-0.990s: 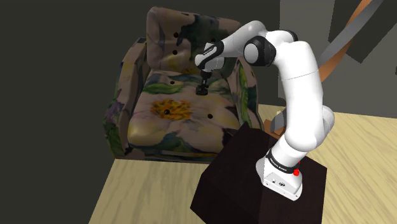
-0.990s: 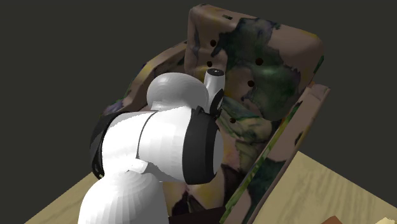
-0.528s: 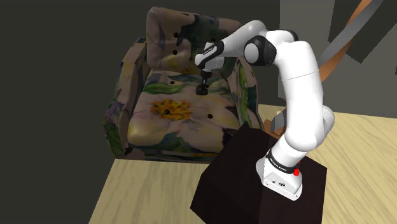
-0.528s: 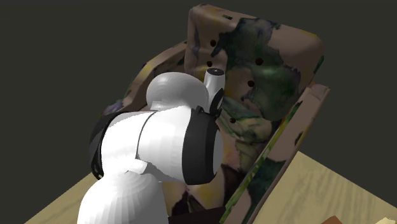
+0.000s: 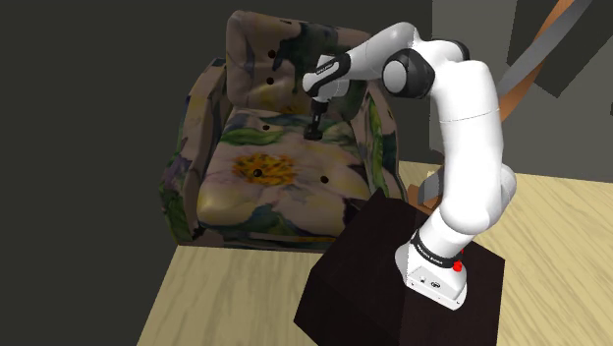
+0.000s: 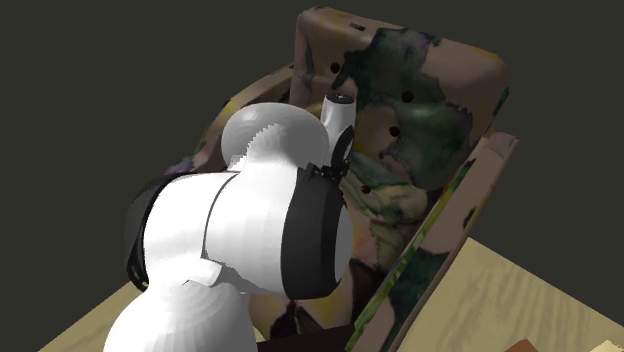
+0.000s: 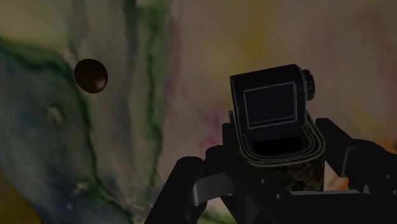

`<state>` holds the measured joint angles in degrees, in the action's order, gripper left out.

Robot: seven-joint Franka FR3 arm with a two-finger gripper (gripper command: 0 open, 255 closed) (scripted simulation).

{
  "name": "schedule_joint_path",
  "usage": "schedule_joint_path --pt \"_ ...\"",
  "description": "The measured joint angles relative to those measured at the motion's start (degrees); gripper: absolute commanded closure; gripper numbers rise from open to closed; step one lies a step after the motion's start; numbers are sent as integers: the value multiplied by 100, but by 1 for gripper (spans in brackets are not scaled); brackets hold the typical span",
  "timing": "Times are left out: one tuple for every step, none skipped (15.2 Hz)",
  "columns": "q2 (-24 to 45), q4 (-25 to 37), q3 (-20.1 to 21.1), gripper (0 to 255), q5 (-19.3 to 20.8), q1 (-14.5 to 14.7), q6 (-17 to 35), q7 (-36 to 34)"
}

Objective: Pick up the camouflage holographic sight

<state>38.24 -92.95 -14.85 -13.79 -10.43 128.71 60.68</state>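
**Desk:** What is the gripper doing?

**Me:** On my wrist feed the gripper (image 7: 280, 168) is closed most of the way. Its two black fingers (image 7: 191, 188) clasp the sight (image 7: 272, 118) from either side, so I have a hold on it.

**Desk:** What does the sight look like from there?

**Me:** I see a dark, boxy housing with a square window facing the camera and a small knob on one side. The mottled camouflage base sits down between the fingers, and the sight stands upright in the grip.

**Desk:** And where is it?

**Me:** In the shoulder view it hangs over the back of the seat of the armchair (image 5: 246, 192), near the foot of the backrest. I cannot tell whether it is clear of the fabric.

**Desk:** What is around it?

**Me:** Flowered upholstery lies behind the sight, with a dark round button (image 7: 91, 75) off to one side and well apart from it. The white arm (image 6: 250, 230) takes up the foreground of my second exterior view. Its dark box stand (image 5: 359, 280) sits on a pale wooden floor (image 5: 226, 305), just beside the chair's front corner.
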Motion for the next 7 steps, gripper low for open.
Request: schedule_joint_path --pt "-41 2 -10 255 12 7 -42 -11" --pt "-87 12 -21 255 26 10 -98 -15" --pt "-119 35 -29 255 39 14 -152 -25" --pt "-168 27 -39 255 52 20 -192 -31" --pt "-231 6 -51 255 68 34 -234 -44" --pt "-298 -7 -63 255 86 45 -286 -54" --pt "-325 -2 -69 255 94 50 -316 -61"
